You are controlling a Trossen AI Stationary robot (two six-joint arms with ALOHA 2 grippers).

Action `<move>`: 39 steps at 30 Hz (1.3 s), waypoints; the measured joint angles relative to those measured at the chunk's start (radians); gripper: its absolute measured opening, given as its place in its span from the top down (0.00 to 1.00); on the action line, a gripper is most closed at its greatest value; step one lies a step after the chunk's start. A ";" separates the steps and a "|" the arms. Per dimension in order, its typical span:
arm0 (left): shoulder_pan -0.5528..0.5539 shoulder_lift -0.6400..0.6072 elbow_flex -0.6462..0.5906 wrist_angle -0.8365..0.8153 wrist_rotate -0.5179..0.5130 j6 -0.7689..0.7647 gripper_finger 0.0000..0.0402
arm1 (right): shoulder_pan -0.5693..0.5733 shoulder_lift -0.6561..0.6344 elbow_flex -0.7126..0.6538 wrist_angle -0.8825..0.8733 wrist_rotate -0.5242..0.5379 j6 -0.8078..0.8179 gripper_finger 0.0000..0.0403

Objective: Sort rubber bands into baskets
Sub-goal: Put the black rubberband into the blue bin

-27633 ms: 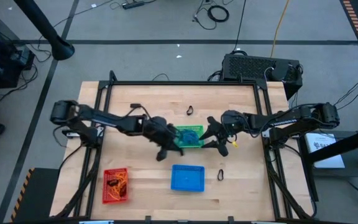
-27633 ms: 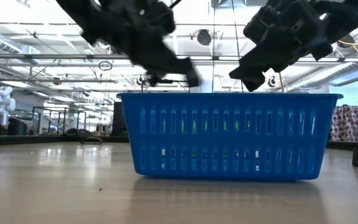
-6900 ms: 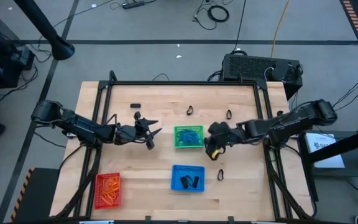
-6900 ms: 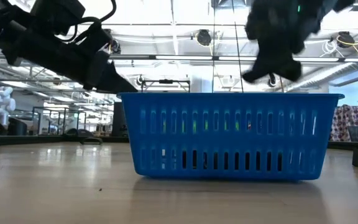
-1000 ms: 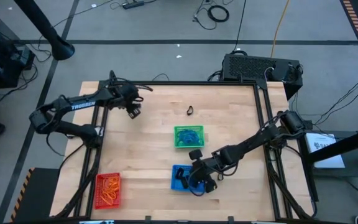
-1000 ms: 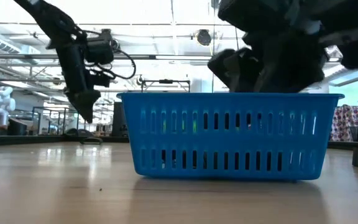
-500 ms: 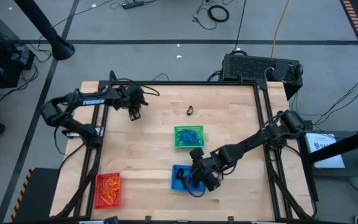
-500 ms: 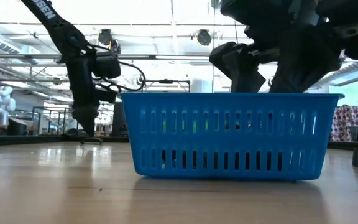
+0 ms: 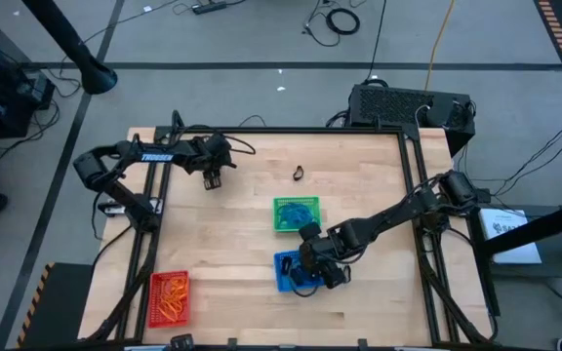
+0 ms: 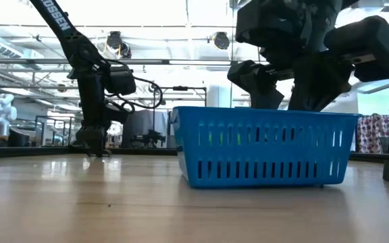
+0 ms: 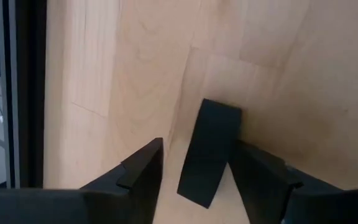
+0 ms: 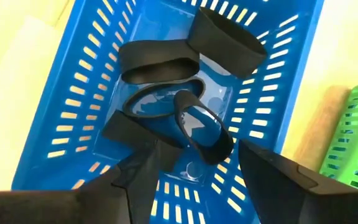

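Note:
My left gripper [image 9: 213, 181] stands open at the table's far left, pointing steeply down. Its fingers [image 11: 143, 173] stand on either side of a flat black rubber band [image 11: 207, 155] that lies on the wood. My right gripper [image 9: 307, 276] is open over the blue basket [image 9: 283, 263], with its fingers down inside the walls. Several black rubber bands [image 12: 160, 62] lie on the floor of that basket [image 12: 73, 93]. One band [image 12: 199, 132] stands on edge just ahead of my right fingers. My left gripper has the black band between its fingers; whether either finger touches the band I cannot tell. My right gripper reaches into the blue basket from above; whether its fingers touch the basket or a band I cannot tell.
The green basket [image 9: 279, 216] with blue bands sits mid-table, just beyond the blue one. The red basket [image 9: 154, 292] with orange bands stands at the near left. A lone black band [image 9: 299, 174] lies far centre. Bare wood lies between the baskets.
My left gripper has sunk to the table at the far left and rolled about its pointing line. My right gripper has opened over the blue basket. The blue basket has turned about and slid a little toward the far edge.

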 joint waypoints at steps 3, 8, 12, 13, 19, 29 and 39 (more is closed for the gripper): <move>0.000 0.000 0.000 0.005 0.001 0.000 0.62 | -0.004 0.000 0.000 0.000 -0.002 -0.001 0.48; 0.000 0.004 -0.001 0.009 0.010 -0.004 0.94 | -0.004 0.000 0.000 0.005 -0.003 -0.001 0.48; 0.000 0.004 0.025 -0.033 0.009 -0.048 0.97 | -0.004 0.000 0.000 0.024 -0.003 0.026 0.48; -0.005 -0.001 0.037 -0.054 0.009 -0.060 0.98 | -0.004 -0.001 0.001 0.021 -0.003 0.031 0.48; -0.066 -0.077 0.103 -0.177 0.044 -0.128 0.99 | -0.004 -0.002 0.056 -0.025 -0.003 0.084 0.48; -0.379 -0.328 0.054 -0.090 0.408 -0.360 0.99 | -0.003 -0.003 0.103 0.008 0.156 0.074 0.48; -0.826 -0.347 -0.114 0.543 0.414 -0.456 0.99 | 0.000 -0.002 0.103 0.390 0.337 -0.079 0.48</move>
